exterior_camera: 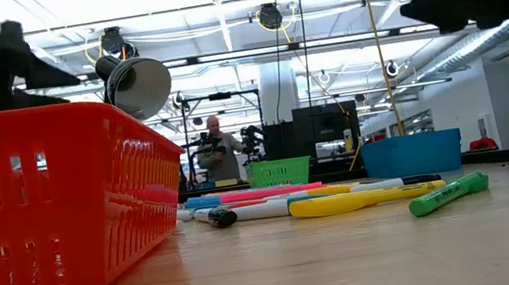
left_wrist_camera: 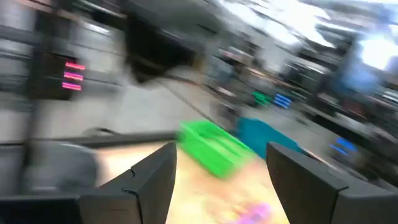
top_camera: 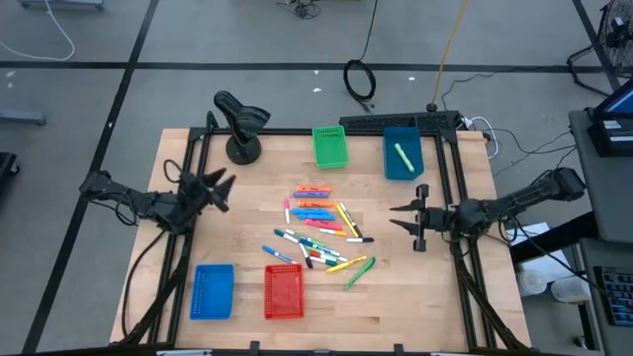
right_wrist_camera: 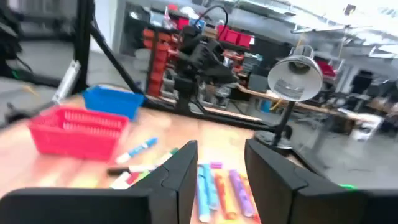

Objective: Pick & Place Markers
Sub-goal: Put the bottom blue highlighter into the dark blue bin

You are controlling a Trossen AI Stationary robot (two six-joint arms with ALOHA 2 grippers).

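Several markers (top_camera: pixel 321 225) in orange, pink, blue, green and yellow lie loose on the wooden table's middle; they also show in the low view (exterior_camera: pixel 314 199) and the right wrist view (right_wrist_camera: pixel 211 186). One green marker (top_camera: pixel 359 272) lies apart at their near right. Another light green marker (top_camera: pixel 404 156) lies inside the teal basket (top_camera: pixel 388 163). My left gripper (top_camera: pixel 220 190) is open and empty, above the table left of the markers; the left wrist view (left_wrist_camera: pixel 221 152) shows its spread fingers. My right gripper (top_camera: pixel 396 218) is open and empty, right of the markers, pointing toward them (right_wrist_camera: pixel 221 149).
A green basket (top_camera: pixel 330 146) stands at the far middle beside the teal one. A blue basket (top_camera: pixel 213 292) and a red basket (top_camera: pixel 284 293) stand near the front edge. A black desk lamp (top_camera: pixel 240 124) stands at the far left. A person (exterior_camera: pixel 220 148) stands far behind the table.
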